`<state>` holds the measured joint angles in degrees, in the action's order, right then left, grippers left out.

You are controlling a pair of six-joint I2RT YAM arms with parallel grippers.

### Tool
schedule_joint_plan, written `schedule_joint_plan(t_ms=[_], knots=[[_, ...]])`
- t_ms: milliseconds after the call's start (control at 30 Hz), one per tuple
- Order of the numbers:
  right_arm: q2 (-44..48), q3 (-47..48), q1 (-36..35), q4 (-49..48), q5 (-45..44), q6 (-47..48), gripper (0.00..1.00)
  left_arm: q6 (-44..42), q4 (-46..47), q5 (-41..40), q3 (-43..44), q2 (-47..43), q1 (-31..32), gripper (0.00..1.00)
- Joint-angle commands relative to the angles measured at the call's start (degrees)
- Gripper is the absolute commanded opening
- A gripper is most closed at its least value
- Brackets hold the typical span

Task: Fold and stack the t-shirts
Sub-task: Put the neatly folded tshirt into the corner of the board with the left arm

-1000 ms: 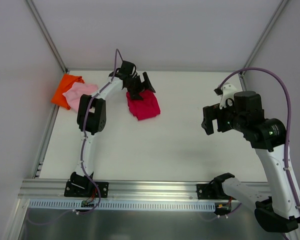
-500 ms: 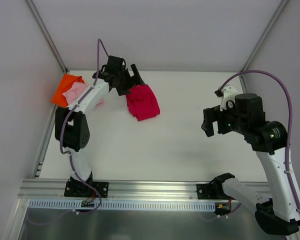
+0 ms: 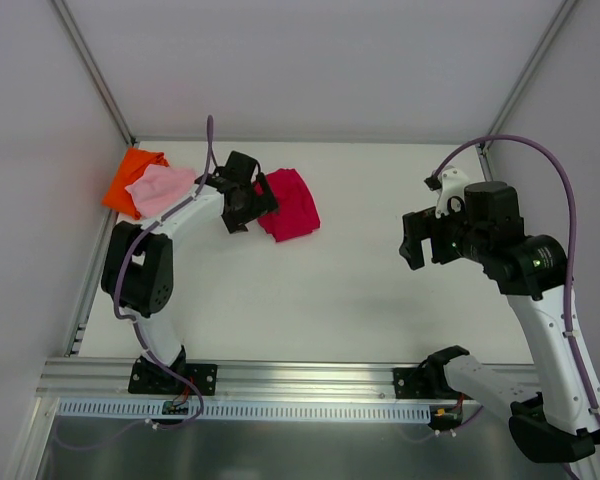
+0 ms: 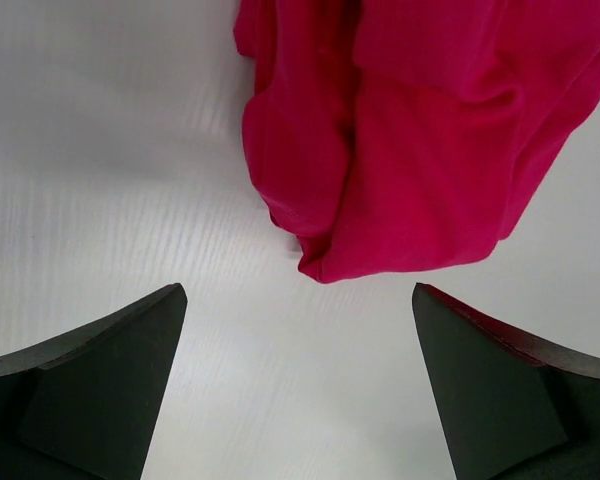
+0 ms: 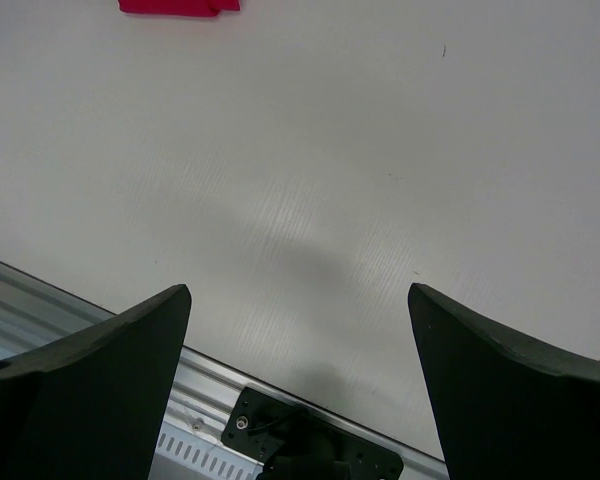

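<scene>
Status | left tool (image 4: 297, 292) held open, nothing gripped, just beside crimson t-shirt (image 4: 410, 140) | right tool (image 5: 300, 290) held open over bench (image 5: 380, 150), right side

no readable text, labels or numbers anywhere

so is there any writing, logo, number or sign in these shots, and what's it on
None can be read in any view.
The red shirt, pink shirt and orange shirt are plain cloth with no print or tag showing.
The table is bare white, with no markings.
The metal rail at the near edge shows only slots and bolts. If it carries any print, it is too small to read.
</scene>
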<state>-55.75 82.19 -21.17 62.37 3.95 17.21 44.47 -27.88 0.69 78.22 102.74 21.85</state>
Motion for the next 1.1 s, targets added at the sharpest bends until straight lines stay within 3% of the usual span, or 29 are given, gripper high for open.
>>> schedule_joint_plan(t_ms=[0,433,733,1067], knots=[[-0.1,1.4,-0.4,-1.3,1.0,0.2,0.97,2.4,0.3,-8.7,0.8,-0.8,1.4,0.99],[-0.6,2.3,-0.7,0.2,1.1,0.2,0.97,3.1,7.4,-9.4,-0.2,6.4,4.0,0.99],[-1.9,3.5,-1.4,1.3,0.4,0.3,0.96,-1.0,14.9,-7.8,1.3,10.0,3.5,0.99],[-1.7,4.3,-1.5,2.8,-0.6,0.2,0.96,1.1,24.2,-1.4,-2.3,11.9,0.4,0.99]])
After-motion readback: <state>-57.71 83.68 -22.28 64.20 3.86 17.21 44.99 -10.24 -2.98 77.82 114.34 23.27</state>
